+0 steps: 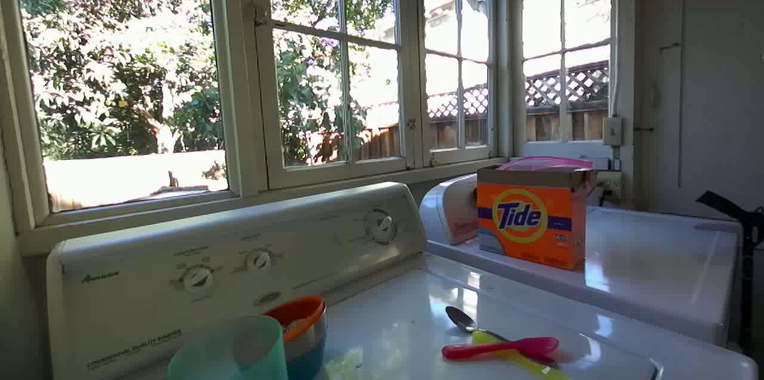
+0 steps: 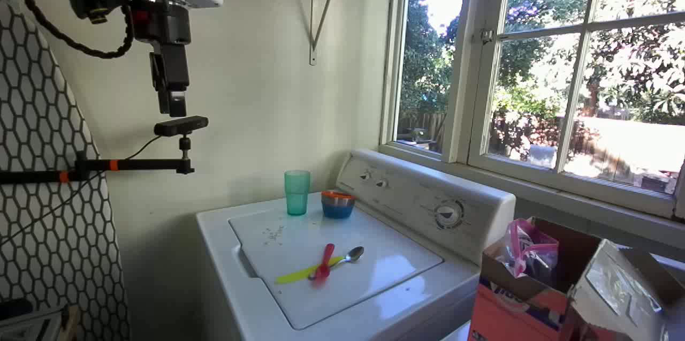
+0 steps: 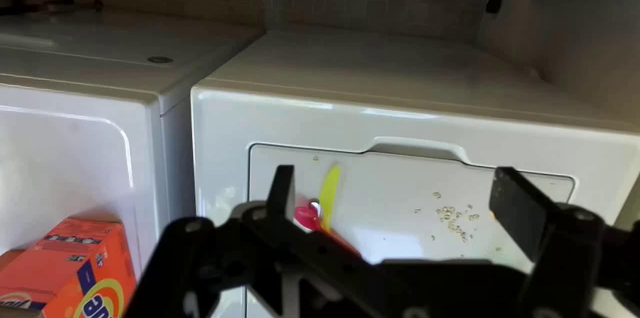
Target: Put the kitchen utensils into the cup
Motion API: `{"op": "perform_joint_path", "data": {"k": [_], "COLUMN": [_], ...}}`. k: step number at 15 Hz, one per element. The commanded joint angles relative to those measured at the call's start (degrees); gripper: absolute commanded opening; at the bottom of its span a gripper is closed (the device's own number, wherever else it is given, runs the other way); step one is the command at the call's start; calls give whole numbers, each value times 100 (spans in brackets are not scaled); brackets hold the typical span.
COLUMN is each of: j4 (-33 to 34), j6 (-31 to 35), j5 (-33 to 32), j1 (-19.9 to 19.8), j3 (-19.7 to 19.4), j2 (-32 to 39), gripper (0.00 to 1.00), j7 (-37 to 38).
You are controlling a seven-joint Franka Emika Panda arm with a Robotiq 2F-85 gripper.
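Beside the washer [image 2: 374,271], on a neighbouring white machine [image 1: 650,272], seeing an open-topped orange Tide box [image 1: 531,219] holding a pink-edged plastic bag [image 2: 530,250]. Higher up, seeing the pincer [image 3: 395,190] hanging released, with jaws spread wide. On the washer, noting a translucent green cup [image 2: 297,194] standing upright, and just beside it a squat blue-and-silver bowl [image 2: 337,210] with an orange rim, holding something pale [image 1: 293,325], too small to make out. Well apart from both, atop the washer, finding a flat yellow-green knife [image 2: 297,275] and a shiny silver spoon [image 1: 461,319] lying under a glossy pink-red spoon [image 1: 501,347].
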Motion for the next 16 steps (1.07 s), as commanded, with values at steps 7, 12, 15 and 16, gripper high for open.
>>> {"op": "perform_joint_path", "data": {"k": [7, 12, 15, 16], "j4": [18, -219, -352, -386], "j6": [-14, 496, 1034, 1148], "j5": [0, -214, -495, -687], "j1": [-1, 55, 18, -54], "j3": [1, -360, -761, -800], "j2": [9, 57, 331, 481], "gripper": [100, 100, 100, 100], "j7": [1, -676, -1346, -1474]}}
